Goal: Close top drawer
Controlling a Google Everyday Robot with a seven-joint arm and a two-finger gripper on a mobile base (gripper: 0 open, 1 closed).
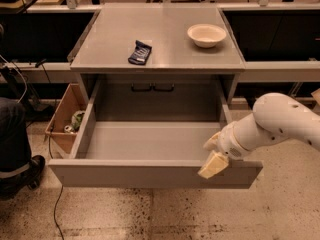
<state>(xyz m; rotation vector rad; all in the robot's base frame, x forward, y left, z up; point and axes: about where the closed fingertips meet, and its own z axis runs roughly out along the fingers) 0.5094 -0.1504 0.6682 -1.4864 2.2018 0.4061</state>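
Speckled beige floor [200, 214], rough and stained looking, lies under the gripper [214, 164] and spreads across the front of the scene. Behind the gripper stands a grey cabinet [170, 49] with a flat, smooth, matt top, and dark shelves run to both sides of it.

The top drawer [150, 173] is pulled far out of the cabinet. It is a wide, deep box of plain grey panels with a flat front without handle, and its grey inside opens just to the left of the gripper and behind it. The gripper is a cream-coloured, wedge-shaped piece at the right part of the drawer's front edge, overlapping the upper rim of the front panel. Whether it touches the panel cannot be told, but it is half open.

The arm [280, 124] is white, round and smooth. It comes in from the right and slopes down to the left toward the drawer front, with the wrist bent downward.

Far behind the gripper, a round pale bowl [206, 34] sits on the cabinet top. A dark flat packet [140, 52] lies on the same top, behind and to the left. Well to the left, beside the drawer's side wall, an open cardboard box [60, 121] stands on the floor.
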